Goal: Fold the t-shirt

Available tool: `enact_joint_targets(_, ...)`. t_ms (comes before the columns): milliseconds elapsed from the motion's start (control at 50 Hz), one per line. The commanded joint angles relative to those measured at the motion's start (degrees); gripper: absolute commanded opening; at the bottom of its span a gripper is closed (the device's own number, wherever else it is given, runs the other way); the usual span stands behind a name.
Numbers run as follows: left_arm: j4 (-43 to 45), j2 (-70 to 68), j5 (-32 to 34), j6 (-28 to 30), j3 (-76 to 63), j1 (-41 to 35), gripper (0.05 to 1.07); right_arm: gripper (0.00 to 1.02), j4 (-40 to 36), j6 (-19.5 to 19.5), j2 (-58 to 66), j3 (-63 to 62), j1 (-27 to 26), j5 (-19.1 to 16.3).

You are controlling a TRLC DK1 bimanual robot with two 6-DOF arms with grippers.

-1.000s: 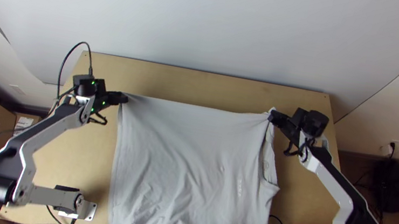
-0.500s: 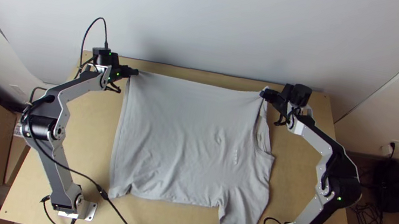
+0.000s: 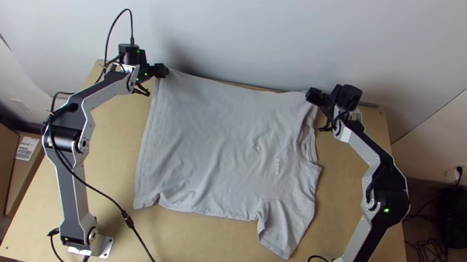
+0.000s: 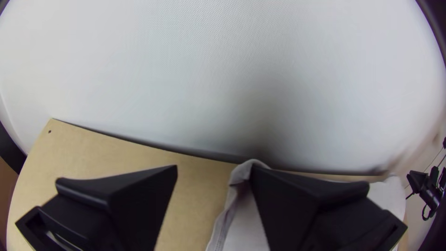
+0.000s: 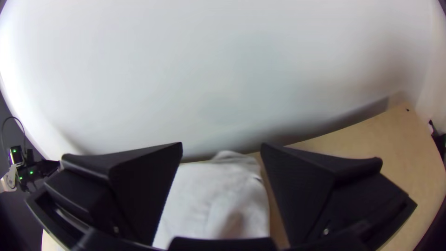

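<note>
Pincers (image 3: 163,71) wide open at t-shirt (image 3: 224,148)

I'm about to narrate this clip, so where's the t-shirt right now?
In the top view, the t-shirt lies spread across the middle of the table, between the two arms, its far edge by the wall.

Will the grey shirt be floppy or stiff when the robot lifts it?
Probably floppy: the t-shirt has soft wrinkles and an uneven lower edge. It looks thin, so likely light for its size. The loose sleeve might dangle or fold under.
</note>
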Motion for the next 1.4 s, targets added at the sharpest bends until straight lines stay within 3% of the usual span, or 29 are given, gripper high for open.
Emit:
enact_joint_targets(0,-0.28,-6.13,-0.43,-1.24,-1.12,0.39,1.03,0.99,-0.15,1.32,-6.45,-0.93,-0.90,1.34)
enact_joint_targets(220,-4.59,-16.50,-0.34,-2.82,-5.43,2.06,1.03,0.99,-9.29,4.58,-21.57,-6.20,-3.98,1.86)
enact_joint_targets(380,-12.76,-19.75,1.59,-5.72,-5.34,3.91,1.03,0.99,-27.57,8.79,-34.22,-8.58,-7.49,1.34)
enact_joint_targets(580,-18.13,-30.74,3.00,-6.60,-11.05,4.00,1.03,0.99,-47.87,9.06,-50.40,-12.53,-13.30,-6.84)
enact_joint_targets(720,-24.98,-41.63,3.26,-6.69,-14.83,3.20,1.03,0.98,-54.82,8.97,-62.70,-18.77,-17.87,-14.31)
enact_joint_targets(800,-29.46,-48.58,3.70,-6.69,-17.03,2.68,1.03,0.98,-59.56,7.74,-68.59,-22.38,-18.57,-15.19)
enact_joint_targets(880,-34.21,-55.08,4.49,-6.25,-19.14,1.80,1.03,0.93,-64.66,4.66,-74.04,-26.33,-18.31,-15.54)
enact_joint_targets(1000,-41.51,-63.17,4.49,-4.75,-21.07,1.27,1.03,0.92,-66.95,4.31,-79.75,-32.66,-16.46,-15.63)
enact_joint_targets(1040,-44.05,-65.28,4.49,-3.88,-21.60,1.27,1.03,0.87,-67.83,4.14,-80.63,-34.24,-15.67,-15.72)
enact_joint_targets(1080,-46.87,-67.30,4.49,-2.65,-21.95,1.10,1.03,0.82,-68.97,4.31,-80.72,-35.65,-14.26,-15.72)
enact_joint_targets(1380,-56.09,-79.25,4.58,0.52,-27.58,0.39,1.03,0.82,-78.55,6.77,-71.75,-42.24,-6.79,-15.72)
